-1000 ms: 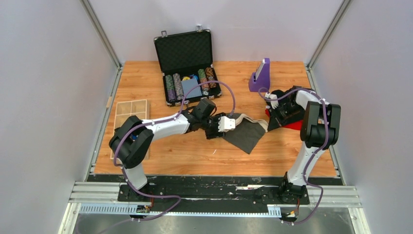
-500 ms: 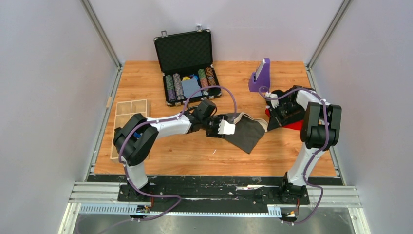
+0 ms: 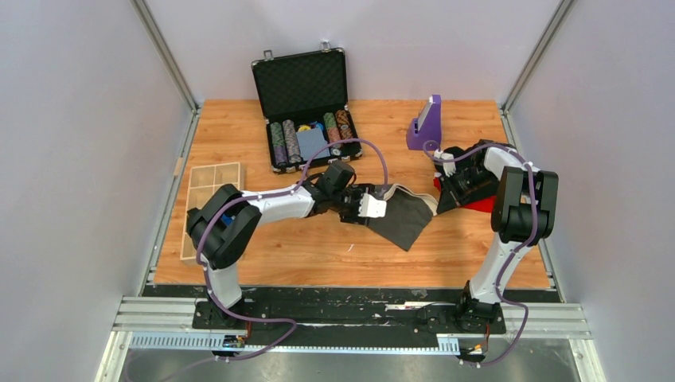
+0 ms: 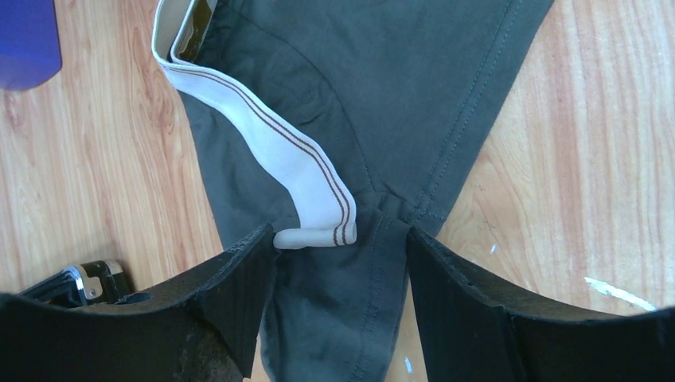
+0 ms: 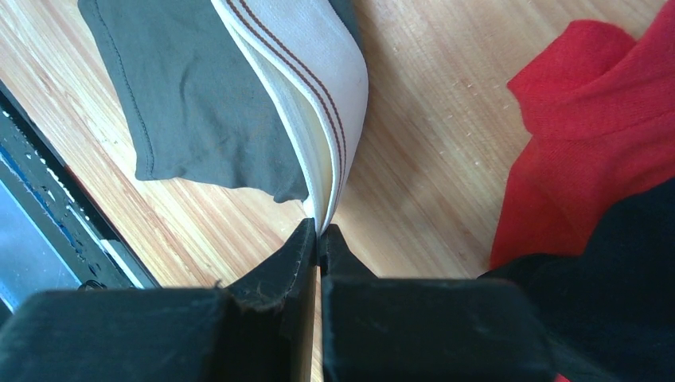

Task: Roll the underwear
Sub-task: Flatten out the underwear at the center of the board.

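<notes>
Left gripper: jaws wide apart, nothing held. They straddle a seamed corner of the underwear, and the loose tip of its white waistband lies between the fingers.

Right gripper: jaws closed to a slit. The folded waistband edge runs straight into the tips and stands up off the wood, so it reads as pinched there.

Location: the underwear lies mostly flat on the table, on the arms' side of the poker-chip case and off toward the case's right. The red garment lies farther right of the case, beside the right gripper and apart from the underwear.

Handling (judgement): thin, light, limp cloth. It will not hold a shape, will drag and bunch on the wood, and a roll will spring loose if let go. The waistband is the firmest part and the better hold, while single-layer cloth may slip from the pads. Taking the layers together at the seamed corner should give the roll an even start.
</notes>
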